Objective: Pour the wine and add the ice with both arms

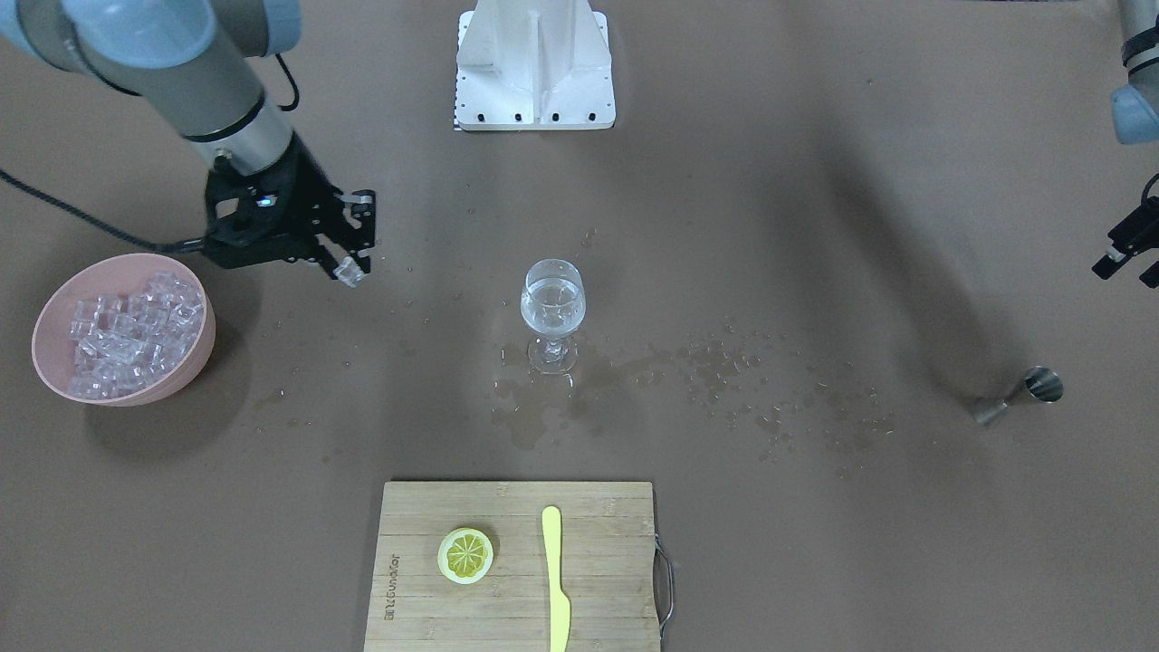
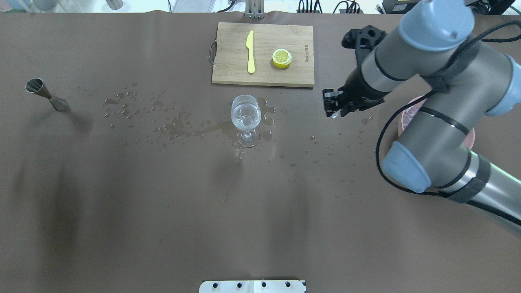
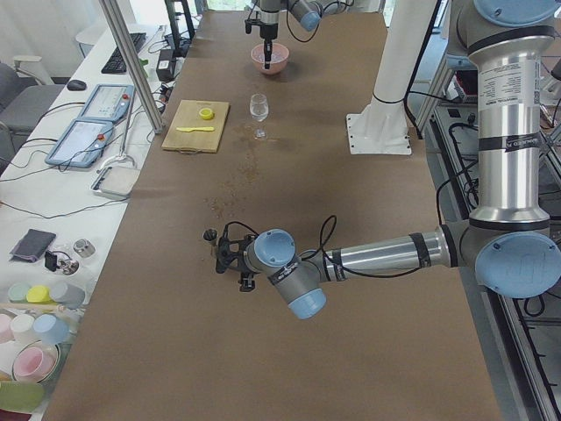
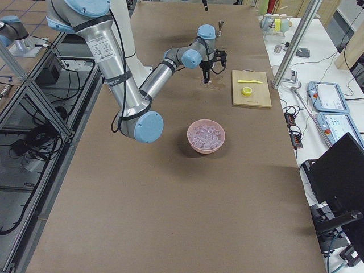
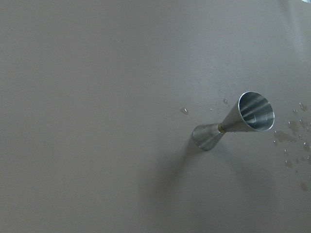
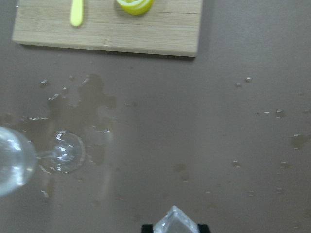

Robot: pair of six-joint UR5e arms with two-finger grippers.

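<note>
A stemmed glass (image 1: 552,308) stands mid-table with a little clear wine (image 1: 552,301) in it; it also shows in the overhead view (image 2: 246,118). My right gripper (image 1: 346,261) is shut on one clear ice cube (image 1: 350,273) and hangs above the table between the pink bowl of ice (image 1: 127,330) and the glass. The cube shows at the bottom of the right wrist view (image 6: 173,223), with the glass (image 6: 14,162) at the left. My left gripper (image 1: 1130,270) is at the view's right edge, fingers apart and empty, above and behind the steel jigger (image 1: 1019,397).
Spilled drops and a wet patch (image 1: 779,398) lie between the glass and the jigger. A bamboo cutting board (image 1: 598,561) at the operators' side holds a lemon half (image 1: 465,554) and a yellow knife (image 1: 555,580). The white base block (image 1: 534,63) stands at the robot's side.
</note>
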